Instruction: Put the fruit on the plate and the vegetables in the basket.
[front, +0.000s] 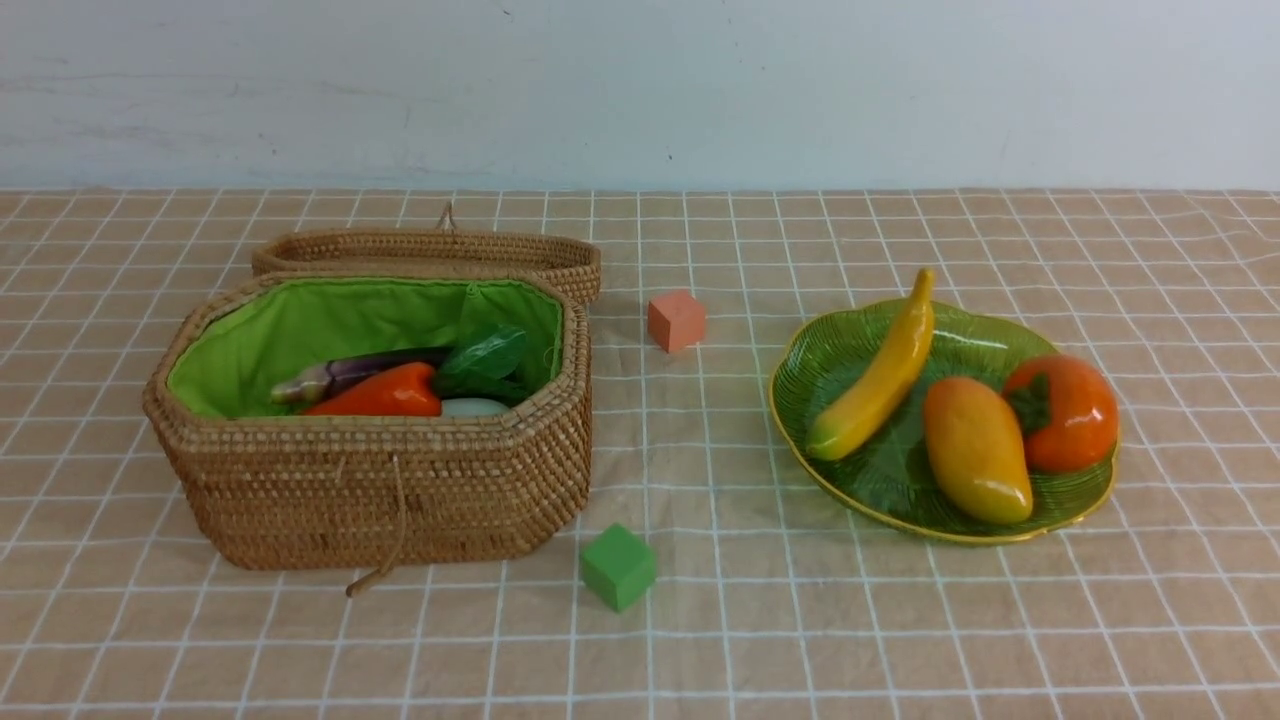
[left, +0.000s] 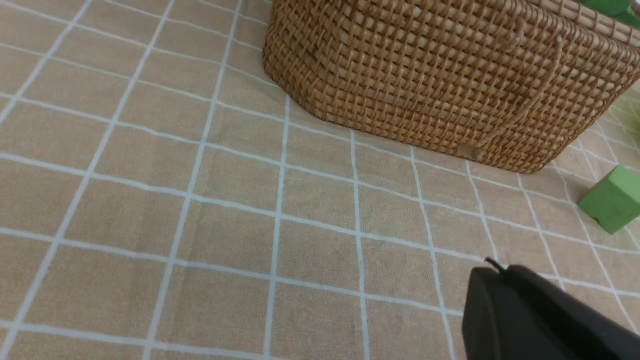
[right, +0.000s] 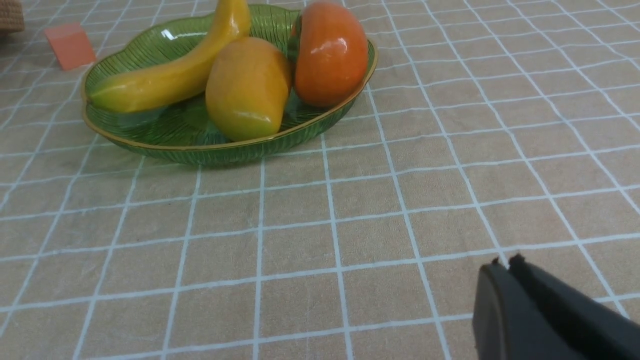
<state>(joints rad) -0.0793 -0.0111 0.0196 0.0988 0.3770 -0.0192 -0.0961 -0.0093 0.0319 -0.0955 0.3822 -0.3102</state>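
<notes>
Covered by a beige checked tablecloth (front: 700, 640), the whole table. On the left, the wicker basket (front: 380, 490) with green lining, lid (front: 430, 250) folded back behind it. Inside, lying close together: purple eggplant (front: 350, 375), orange-red pepper (front: 385, 395) in front of it, leafy green gourd (front: 485, 360) toward the right, and only a small part of the white radish (front: 475, 407) visible behind the front rim. On the right, well apart from the basket, the green plate (front: 850, 350) with gold rim. Resting on it: yellow banana (front: 880, 380) on the left side, tip leaning over the far rim; mango (front: 975, 450) in the middle; persimmon (front: 1065, 415) on the right, touching the mango. Between basket and plate, toward the back, a salmon cube (front: 676, 320); nearer the front, just beside the basket corner, a green cube (front: 618, 566). Low over bare cloth and gripping nothing, the left gripper (left: 492, 267) in its wrist view, jaws pressed together; likewise the right gripper (right: 505, 262), pressed together, near the plate but apart from it.
</notes>
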